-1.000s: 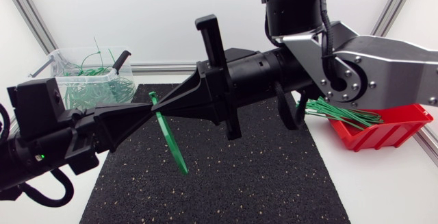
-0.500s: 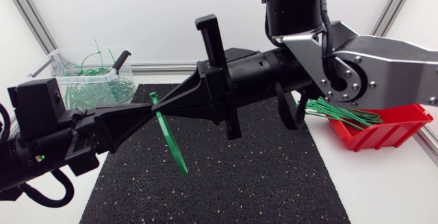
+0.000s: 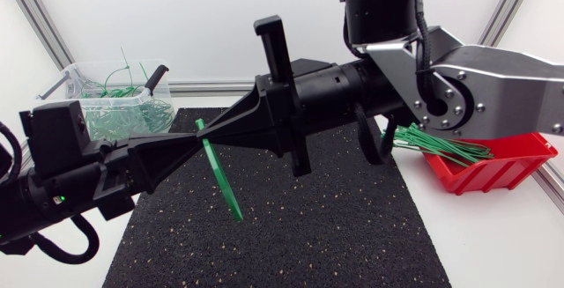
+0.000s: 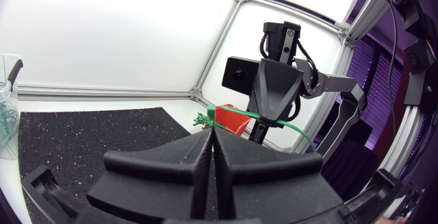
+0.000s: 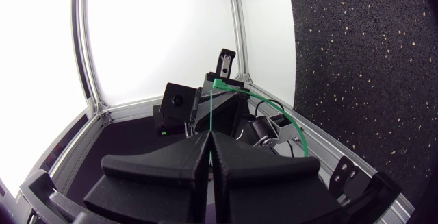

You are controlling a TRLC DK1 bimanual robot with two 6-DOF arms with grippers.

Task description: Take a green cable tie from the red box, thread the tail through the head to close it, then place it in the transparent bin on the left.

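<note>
Pinching the thin green plastic cable tie [image 3: 221, 180] with the right gripper [image 5: 210, 136], broad black fingers pressed flat together on a single strand running straight ahead to the tie's small square head [image 5: 220, 83]. Meeting it tip to tip above the black speckled rubber mat [image 3: 335, 226]: the left gripper [image 4: 209, 131], fingers likewise pressed together, the head sitting right at their point. Probably nipping the strap there, though not plainly shown from its own wrist view.

Arcing away from the head, a second green strand. From above, a narrow leaf-shaped length hanging below both tips; touching the mat or not, cannot tell. Judging by two strands at one head: tail likely already fed through, loop not yet drawn small.

Compared with a second ago: both tips and the tie nudged slightly toward the right arm's side, the left arm's body shifted along with them, grips unchanged. Reads as a fine feeding or pulling stroke, not a release.

Further out: long red plastic box [image 3: 511, 169] at the right edge of the table, spare green ties [image 3: 441, 147] spilling over its rim. Transparent plastic bin [image 3: 106, 100] at the far left corner, green ties inside, well apart from the held one. Left to do: finish closing, then carry left to that bin.
</note>
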